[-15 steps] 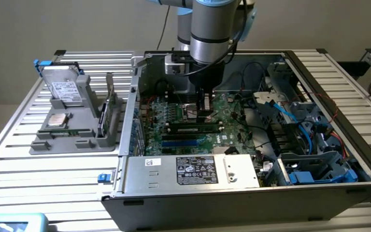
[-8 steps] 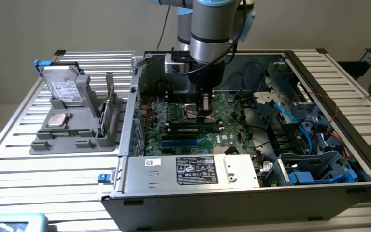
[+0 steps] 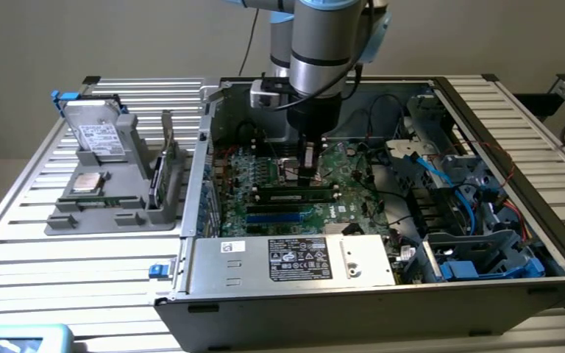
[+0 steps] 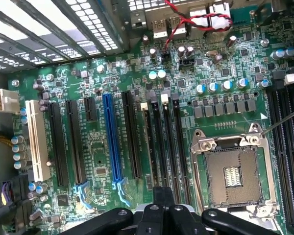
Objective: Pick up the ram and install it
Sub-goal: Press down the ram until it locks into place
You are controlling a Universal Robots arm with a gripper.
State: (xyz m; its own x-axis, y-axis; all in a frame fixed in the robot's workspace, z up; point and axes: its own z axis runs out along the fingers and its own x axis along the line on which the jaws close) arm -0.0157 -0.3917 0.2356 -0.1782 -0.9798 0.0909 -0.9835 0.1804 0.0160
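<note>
The pincer (image 3: pixel 307 176), closed and empty, hangs over the motherboard (image 4: pixel 137 147) at the ram's (image 3: pixel 296 196) twelve o'clock, positioned to press it home

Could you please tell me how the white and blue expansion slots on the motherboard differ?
The white plastic expansion slot is wider and shorter; the blue plastic expansion slot is narrower and longer. The blue slot ends in a light-blue latch; the white slot shows none. Both sit empty and parallel on the green motherboard.
</note>
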